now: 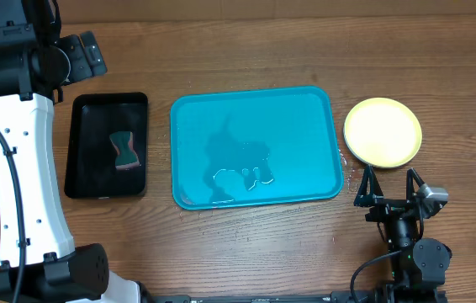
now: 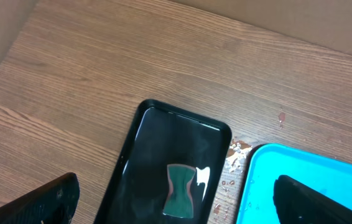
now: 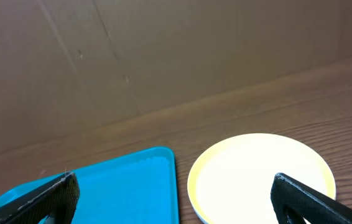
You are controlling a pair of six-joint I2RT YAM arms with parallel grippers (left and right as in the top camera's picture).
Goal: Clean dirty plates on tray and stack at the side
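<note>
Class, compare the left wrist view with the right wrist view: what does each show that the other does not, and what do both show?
Only the left wrist view shows the black tray with the sponge lying in it. Only the right wrist view shows the yellow plate. Both show a corner of the turquoise tray and the wooden table.

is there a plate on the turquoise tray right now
No, the tray holds only a wet patch, and the yellow plate sits on the table beside it.

Wet turquoise tray (image 1: 305, 118) mid-table, yellow-green plate (image 1: 383, 132) flat just beside its right edge.
</note>
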